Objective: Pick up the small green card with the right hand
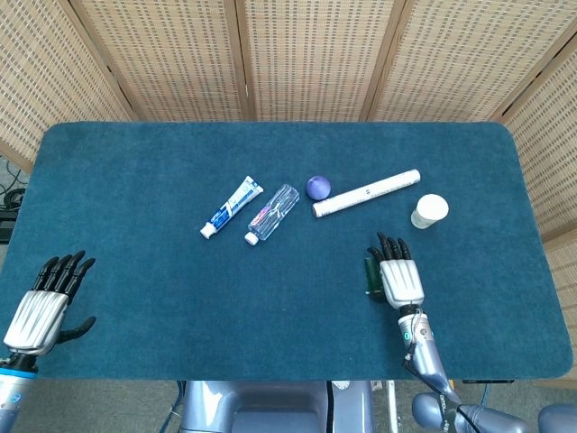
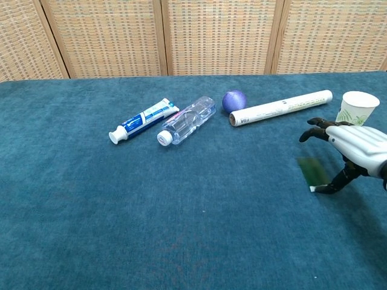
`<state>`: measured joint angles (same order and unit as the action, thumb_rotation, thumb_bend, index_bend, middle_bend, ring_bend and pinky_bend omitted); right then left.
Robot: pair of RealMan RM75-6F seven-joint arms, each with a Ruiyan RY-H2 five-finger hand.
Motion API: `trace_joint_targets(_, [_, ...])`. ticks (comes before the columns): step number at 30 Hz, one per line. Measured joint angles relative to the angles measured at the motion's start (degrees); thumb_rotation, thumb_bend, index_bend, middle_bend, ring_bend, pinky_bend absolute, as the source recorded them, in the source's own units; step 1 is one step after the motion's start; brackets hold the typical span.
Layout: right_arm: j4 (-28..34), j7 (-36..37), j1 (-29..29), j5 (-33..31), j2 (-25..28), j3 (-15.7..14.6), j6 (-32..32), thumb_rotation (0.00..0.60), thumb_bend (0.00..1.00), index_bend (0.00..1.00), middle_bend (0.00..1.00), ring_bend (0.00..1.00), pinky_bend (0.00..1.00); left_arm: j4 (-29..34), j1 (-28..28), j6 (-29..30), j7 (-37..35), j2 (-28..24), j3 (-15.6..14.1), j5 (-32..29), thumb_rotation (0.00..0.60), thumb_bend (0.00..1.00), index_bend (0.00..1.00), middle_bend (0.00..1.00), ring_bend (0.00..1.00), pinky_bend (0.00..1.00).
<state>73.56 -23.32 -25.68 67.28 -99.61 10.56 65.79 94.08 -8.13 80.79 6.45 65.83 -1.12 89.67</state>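
Woven straw-coloured screens stand behind the table (image 1: 135, 271), which has a dark blue-green cloth on it. On the near right side, the right hand (image 2: 354, 148) hangs over the small flat green card (image 2: 312, 171), which lies on the cloth. Its fingers are spread and bent down past the card's far edge, and its thumb tip touches the card's near corner. It does not hold the card. The left hand (image 1: 41, 311) sits wide open at the near left edge, holding nothing.
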Motion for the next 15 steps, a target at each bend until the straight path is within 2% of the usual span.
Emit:
trace_joint_targets(4, [0.0,0.0,0.3,-0.1,0.1,-0.5,0.1,0.6,0.16,0.48,0.0,0.0,0.0,0.1,-0.1,-0.1,-0.3,-0.1,-0.1,0.1,0.6,0.25,0.0,0.0,0.0,0.0])
trace_joint_targets(8, [0.0,0.2,0.5,0.4,0.2,-1.0,0.5,0.6,0.16,0.56,0.0,0.0,0.0,0.2,-0.1,-0.1,-0.5,-0.2,-0.2,0.3,0.6,0.25,0.0,0.0,0.0,0.0])
trace_joint_targets(15, [0.0,-0.1,0.4,0.7,0.2,-1.1,0.7,0.6,0.16,0.59,0.03,0.0,0.0,0.2,-0.1,-0.1,-0.8,-0.3,-0.2,0.4,0.6,0.25,0.0,0.0,0.0,0.0])
